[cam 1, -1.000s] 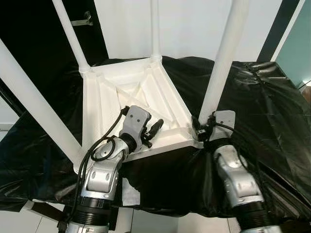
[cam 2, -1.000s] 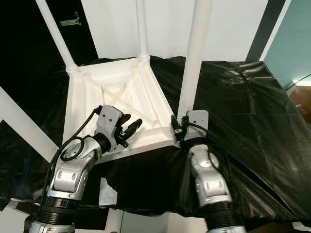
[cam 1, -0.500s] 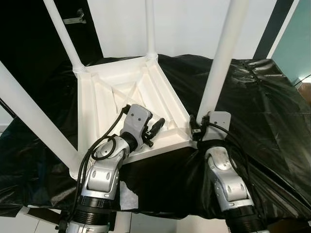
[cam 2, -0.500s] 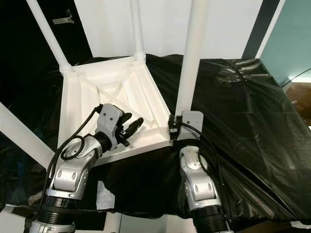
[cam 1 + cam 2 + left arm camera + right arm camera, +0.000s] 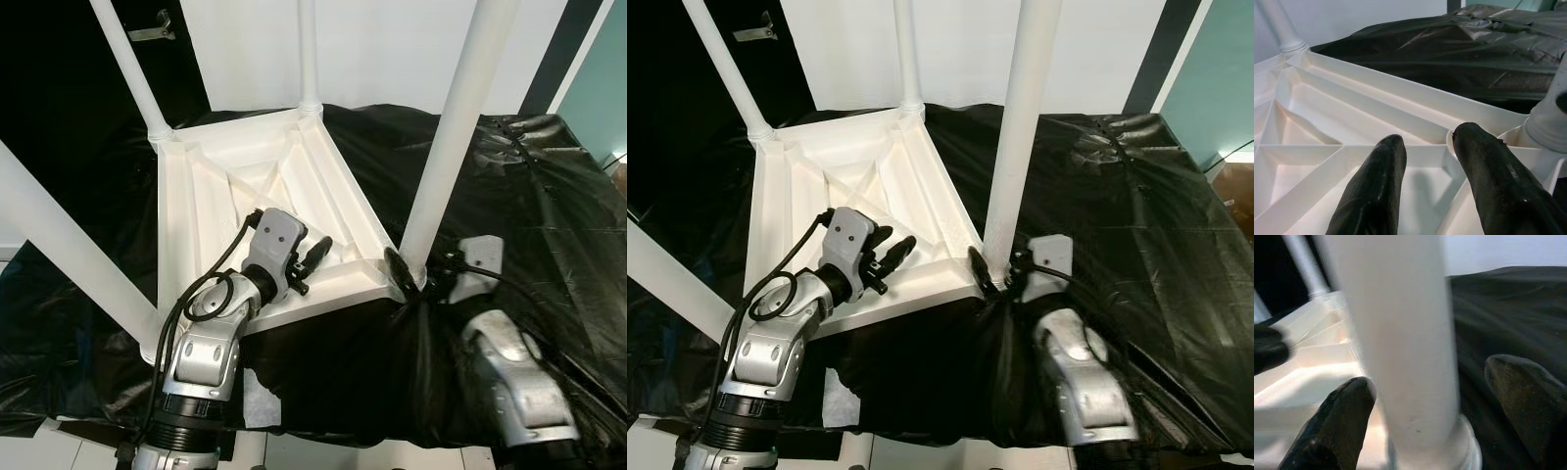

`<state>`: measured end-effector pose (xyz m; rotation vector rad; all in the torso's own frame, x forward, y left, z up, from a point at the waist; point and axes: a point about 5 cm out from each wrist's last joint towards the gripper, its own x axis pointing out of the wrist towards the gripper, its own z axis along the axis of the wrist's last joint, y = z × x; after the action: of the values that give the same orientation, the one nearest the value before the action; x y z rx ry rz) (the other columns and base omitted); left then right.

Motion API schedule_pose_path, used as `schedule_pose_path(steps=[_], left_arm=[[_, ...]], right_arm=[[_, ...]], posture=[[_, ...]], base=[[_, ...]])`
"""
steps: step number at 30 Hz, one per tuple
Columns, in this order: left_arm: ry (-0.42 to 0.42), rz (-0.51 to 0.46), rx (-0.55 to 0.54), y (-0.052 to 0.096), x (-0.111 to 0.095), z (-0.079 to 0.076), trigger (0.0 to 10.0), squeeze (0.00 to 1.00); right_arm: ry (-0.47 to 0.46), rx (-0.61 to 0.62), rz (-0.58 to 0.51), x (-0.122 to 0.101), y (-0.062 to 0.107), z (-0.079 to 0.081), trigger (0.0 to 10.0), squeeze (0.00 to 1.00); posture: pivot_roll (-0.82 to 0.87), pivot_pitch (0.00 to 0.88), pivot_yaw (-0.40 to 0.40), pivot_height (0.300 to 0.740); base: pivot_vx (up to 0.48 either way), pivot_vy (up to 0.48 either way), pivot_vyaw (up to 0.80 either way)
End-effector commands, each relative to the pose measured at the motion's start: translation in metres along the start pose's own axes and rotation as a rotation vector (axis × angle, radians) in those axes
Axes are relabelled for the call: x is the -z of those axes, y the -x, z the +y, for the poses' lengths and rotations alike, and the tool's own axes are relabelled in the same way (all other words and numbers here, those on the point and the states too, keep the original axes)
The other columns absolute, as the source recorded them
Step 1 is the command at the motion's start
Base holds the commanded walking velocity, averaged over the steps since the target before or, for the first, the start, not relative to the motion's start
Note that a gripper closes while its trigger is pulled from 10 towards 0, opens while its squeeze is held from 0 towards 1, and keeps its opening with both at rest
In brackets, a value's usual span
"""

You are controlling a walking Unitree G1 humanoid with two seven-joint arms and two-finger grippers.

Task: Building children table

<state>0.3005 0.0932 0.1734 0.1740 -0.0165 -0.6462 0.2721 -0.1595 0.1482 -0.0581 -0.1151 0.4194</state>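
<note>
Lower right of the head view, the right gripper [image 5: 1425,431] is spread wide around the base of the near leg [image 5: 453,137], which stands upright in the corner of the upturned table [image 5: 196,206] at frame centre. The fingers [image 5: 1334,423] flank the leg without clamping it, so this arm is the nearer. Left of centre, the left gripper [image 5: 312,257] rests slightly parted over the table's ribs.
</note>
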Motion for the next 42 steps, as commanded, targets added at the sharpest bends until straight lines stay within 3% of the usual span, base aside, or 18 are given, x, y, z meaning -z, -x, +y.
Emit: schedule_pose_path(steps=[1,7,8,17,18,20,21,30,35,40,42], left_arm=[[0.007,0.004,-0.026,-0.001,0.0,0.001,10.0,0.0],[0.005,-0.005,-0.023,-0.003,-0.002,0.002,10.0,0.0],[0.002,-0.007,-0.028,-0.002,-0.002,0.003,10.0,0.0],[0.001,-0.015,-0.032,-0.002,-0.004,0.004,10.0,0.0],[0.002,-0.018,-0.032,-0.003,-0.004,0.003,10.0,0.0],[0.002,-0.019,-0.031,-0.003,-0.005,0.003,10.0,0.0],[0.002,-0.02,-0.031,-0.003,-0.005,0.002,10.0,0.0],[0.005,-0.021,-0.034,-0.002,-0.004,0.001,10.0,0.0],[0.009,-0.022,-0.03,-0.003,-0.004,-0.001,10.0,0.0],[0.008,-0.024,-0.025,-0.004,-0.004,-0.002,10.0,0.0],[0.009,-0.023,-0.02,-0.004,-0.004,-0.003,10.0,0.0]], right_arm=[[-0.003,-0.065,0.007,0.001,-0.001,-0.001,10.0,0.0],[0.066,-0.2,0.047,0.0,-0.017,-0.019,10.0,0.0],[0.077,-0.272,0.07,0.001,-0.028,-0.021,10.0,0.0],[0.118,-0.453,0.123,0.007,-0.049,-0.014,10.0,0.0],[0.121,-0.486,0.132,0.009,-0.053,-0.01,1.4,0.0],[0.121,-0.495,0.134,0.009,-0.054,-0.009,1.4,0.0],[0.117,-0.504,0.135,0.01,-0.055,-0.009,0.0,0.0],[0.093,-0.47,0.136,0.015,-0.052,-0.015,0.0,0.0],[0.062,-0.263,0.125,0.018,-0.05,-0.017,0.0,0.0],[0.064,-0.147,0.112,0.019,-0.049,-0.014,0.0,0.0],[0.031,-0.015,0.117,0.023,-0.048,-0.01,0.0,0.0]], posture=[[-0.07,0.042,0.045,0.74],[-0.06,0.028,0.039,0.74],[-0.05,0.024,0.037,0.74],[-0.04,0.009,0.029,0.74],[-0.04,0.006,0.029,0.74],[-0.04,0.006,0.029,0.74],[-0.04,0.003,0.026,0.74],[-0.03,0.0,0.013,0.74],[-0.04,0.0,0.012,0.74],[-0.05,0.0,0.012,0.74],[-0.05,0.0,0.016,0.74]], base=[[0.0,0.0,0.0],[0.0,0.0,0.0],[0.0,0.0,0.0],[0.0,0.0,0.0],[0.0,0.0,0.0],[0.0,0.0,0.0],[0.0,0.0,0.0],[0.0,0.0,0.0],[0.0,0.0,0.0],[0.0,0.0,0.0],[0.0,0.0,0.0]])
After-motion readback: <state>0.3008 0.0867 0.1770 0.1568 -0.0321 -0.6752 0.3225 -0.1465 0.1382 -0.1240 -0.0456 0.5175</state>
